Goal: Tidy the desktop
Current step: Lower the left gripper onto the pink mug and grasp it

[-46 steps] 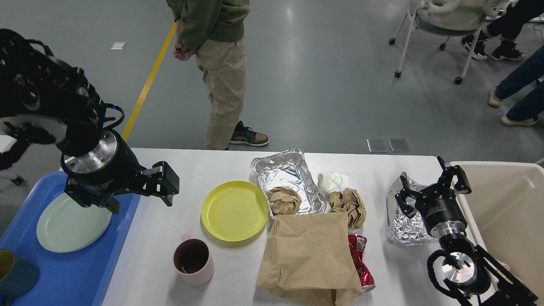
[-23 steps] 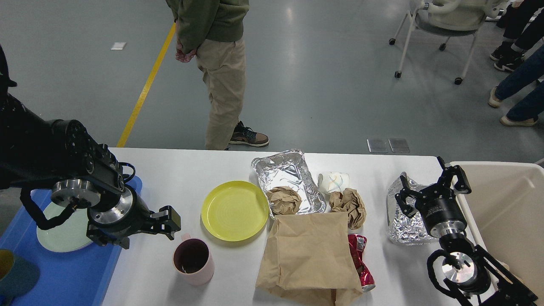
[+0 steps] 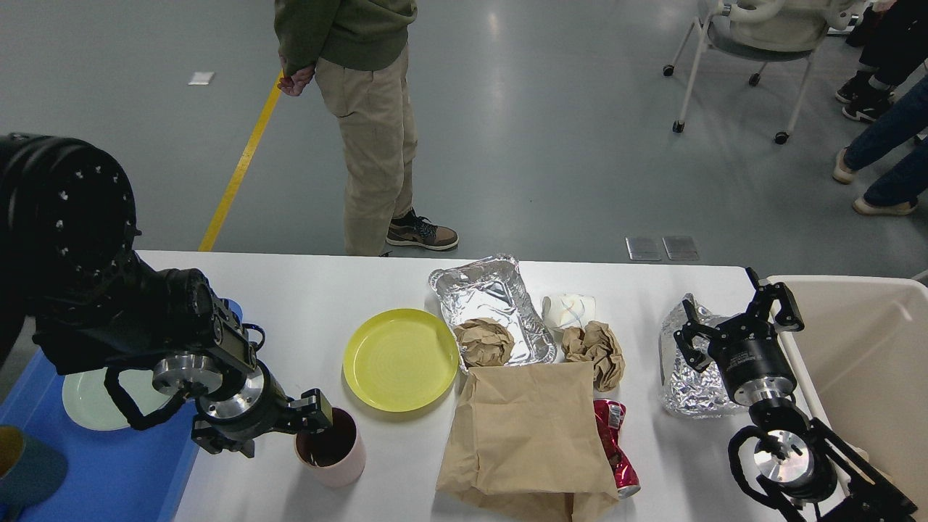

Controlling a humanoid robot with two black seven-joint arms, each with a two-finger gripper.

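Where the white bench spans nearly the whole near half of the view, left claw sits low at the pink mug, one finger at the mug's left rim, the other not told apart; whether parted or closed cannot be told. Right claw hovering at the right, fingers spread wide, gripping nothing, just over the far edge of a crumpled foil sheet.

Left of the bench, a blue tray carrying a pale green plate, partly hidden by the left arm, and a dark teal cup at the near left corner. Right of the bench, a beige bin.

Near the middle, a yellow plate, just right of the mug and farther back. Behind and right of it, a foil tray with a crumpled brown paper ball in its near end. Beside the tray on the right, a white wad, and touching it on the near side a second crumpled brown paper. Flat brown paper bag lying near the front edge, a crushed red can against its right side.

Beyond the bench, a person in khaki trousers standing on the grey floor.
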